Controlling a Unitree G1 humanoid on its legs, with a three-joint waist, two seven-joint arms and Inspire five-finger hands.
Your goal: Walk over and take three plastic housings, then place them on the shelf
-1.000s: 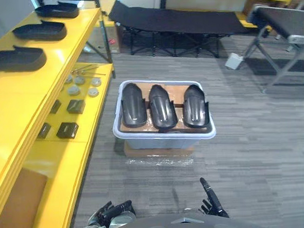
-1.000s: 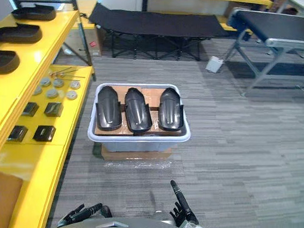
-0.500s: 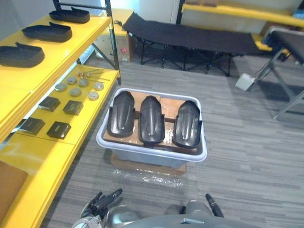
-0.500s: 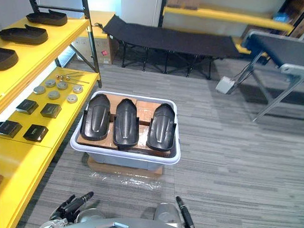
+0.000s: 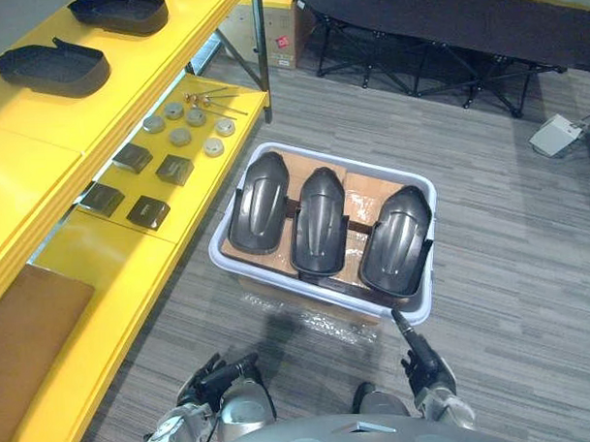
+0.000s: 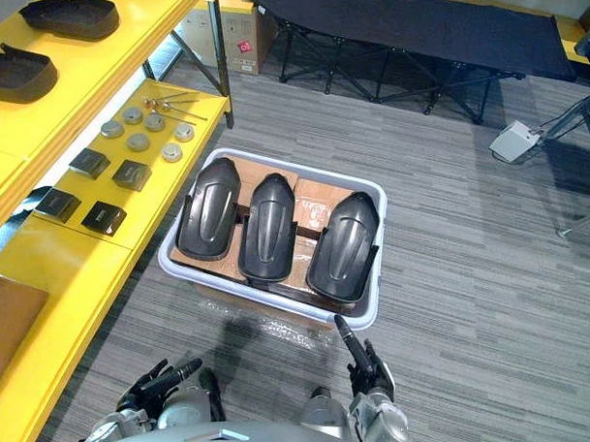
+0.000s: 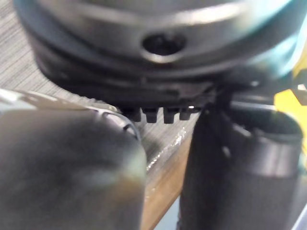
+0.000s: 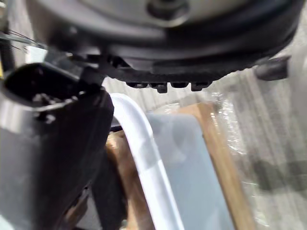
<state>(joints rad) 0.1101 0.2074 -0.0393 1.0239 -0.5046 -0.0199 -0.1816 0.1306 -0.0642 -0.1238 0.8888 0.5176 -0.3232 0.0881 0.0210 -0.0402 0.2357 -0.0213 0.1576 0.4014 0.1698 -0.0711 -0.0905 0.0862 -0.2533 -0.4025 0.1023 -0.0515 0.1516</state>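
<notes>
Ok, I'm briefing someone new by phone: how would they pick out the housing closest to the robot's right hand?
Beside the long yellow shelf stands a white bin, holding three black housings side by side on cardboard. Yours is the end one, farthest from the shelf, next to the bin's right wall and just beyond the right hand.

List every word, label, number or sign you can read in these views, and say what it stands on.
No text can be read.
cardboard box past the shelf post: a red sticker, too small to read.
plastic housings, white tub, yellow shelf: no print to be made out.
</notes>
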